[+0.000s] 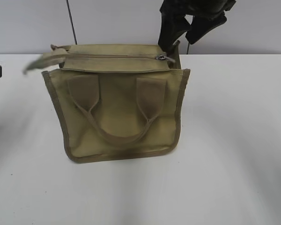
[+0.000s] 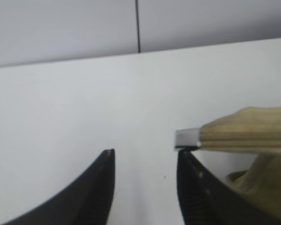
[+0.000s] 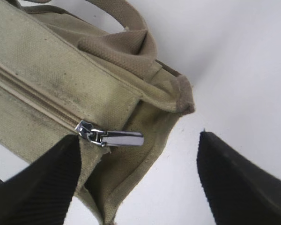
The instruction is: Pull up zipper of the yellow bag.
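Two hands open, neither gripping; yellow bag (image 1: 117, 110) upright on bench (image 1: 234, 164); zipper (image 3: 107, 137) slider at bag's right end, between right hand (image 3: 138, 180) fingers; left hand (image 2: 145, 187) beside bag's left strap tip. Release step; next: back away from pull tab.

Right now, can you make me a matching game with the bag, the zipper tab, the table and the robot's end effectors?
Things:
1. bag
2. zipper tab
3. table
4. right end effector

Descriptions:
A. white
B. silver
C. black, open
D. khaki

Pairs: 1-D, 2-B, 3-A, 4-C
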Robot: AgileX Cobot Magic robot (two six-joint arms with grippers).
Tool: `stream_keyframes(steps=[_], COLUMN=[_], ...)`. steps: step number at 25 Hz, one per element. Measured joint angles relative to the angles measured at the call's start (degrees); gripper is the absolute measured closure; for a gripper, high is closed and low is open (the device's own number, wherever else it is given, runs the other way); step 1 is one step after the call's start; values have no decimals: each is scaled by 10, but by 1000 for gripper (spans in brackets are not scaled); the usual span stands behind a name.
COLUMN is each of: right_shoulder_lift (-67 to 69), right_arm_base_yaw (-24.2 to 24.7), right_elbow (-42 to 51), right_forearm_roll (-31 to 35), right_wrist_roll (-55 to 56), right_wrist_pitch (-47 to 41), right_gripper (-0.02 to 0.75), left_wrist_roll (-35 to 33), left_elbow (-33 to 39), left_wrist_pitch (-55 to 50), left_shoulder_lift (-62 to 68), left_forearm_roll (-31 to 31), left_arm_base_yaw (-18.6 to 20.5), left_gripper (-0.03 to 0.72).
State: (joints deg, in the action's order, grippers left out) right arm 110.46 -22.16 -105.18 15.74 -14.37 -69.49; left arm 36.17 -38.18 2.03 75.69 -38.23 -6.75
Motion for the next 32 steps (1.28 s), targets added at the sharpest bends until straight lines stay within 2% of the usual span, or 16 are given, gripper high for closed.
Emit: stream_keyframes(steps=[2,6,12,14,18,25,27,32], right_shoulder_lift=[-2,-15,-67,-88,-154,-338,-404,-582], right_arm_base_yaw=[0,0,0,0,-2,-2,-2,-2], right_elbow=[0,0,0,2,54,292,359,508], right_forearm_roll=[0,0,0,0,0,-13,-15,-16], right_wrist_roll=[-1,2,3,7,11,-2,-3,-2], right_wrist_pitch=[0,-1,-1,-2,-1,12,23,24], right_gripper=[142,143,143,143,143,142,142,142], left_wrist_roll=[0,-17,-209,-242,-260,-263,-267,-324], left_elbow=[0,0,0,-1,-2,-3,-3,-4], left_wrist_pitch=[-62,-209,-355,-397,-485,-595,-621,-681], left_shoulder_lift=[0,0,0,0,-23,-160,-221,-378], left_forearm_roll=[39,121,314,353,370,388,392,393], left_arm_base_yaw=[0,-20,-82,-94,-99,-99,-99,-99], left_gripper=[258,221,215,215,228,291,265,129])
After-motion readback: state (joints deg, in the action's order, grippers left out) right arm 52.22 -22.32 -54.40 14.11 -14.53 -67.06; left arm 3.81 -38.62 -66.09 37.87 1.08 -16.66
